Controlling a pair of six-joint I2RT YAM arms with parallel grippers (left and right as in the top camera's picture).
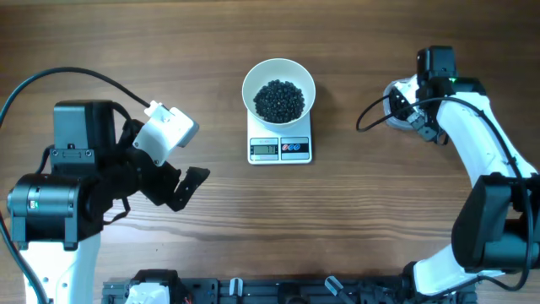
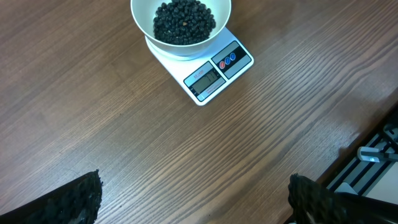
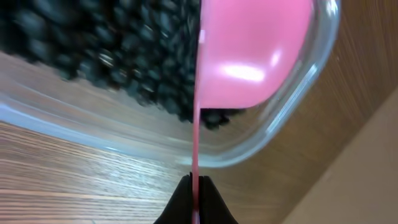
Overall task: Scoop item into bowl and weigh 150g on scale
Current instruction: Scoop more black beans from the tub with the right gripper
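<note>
The white bowl (image 1: pixel 278 76) (image 2: pixel 142 18) stands on the small white scale (image 1: pixel 280 148) (image 2: pixel 214 74) at mid-table and holds a heap of the black bean-like item (image 1: pixel 279 100) (image 2: pixel 183 22). My left gripper (image 1: pixel 184 190) (image 2: pixel 196 199) hangs open over bare wood, left of and nearer than the scale, with nothing between its fingertips (image 2: pixel 81 199). My right gripper (image 3: pixel 196 186) is shut on the thin handle of a pink scoop (image 3: pixel 249 50). The scoop's cup lies inside a clear plastic tub (image 3: pixel 261 146) beside more of the black item (image 3: pixel 118 56).
In the overhead view the clear tub (image 1: pixel 390 93) sits at the far right, mostly under the right arm (image 1: pixel 472 135). A black rail (image 1: pixel 278 291) runs along the table's front edge. The scale's display (image 2: pixel 205 79) faces the left wrist camera.
</note>
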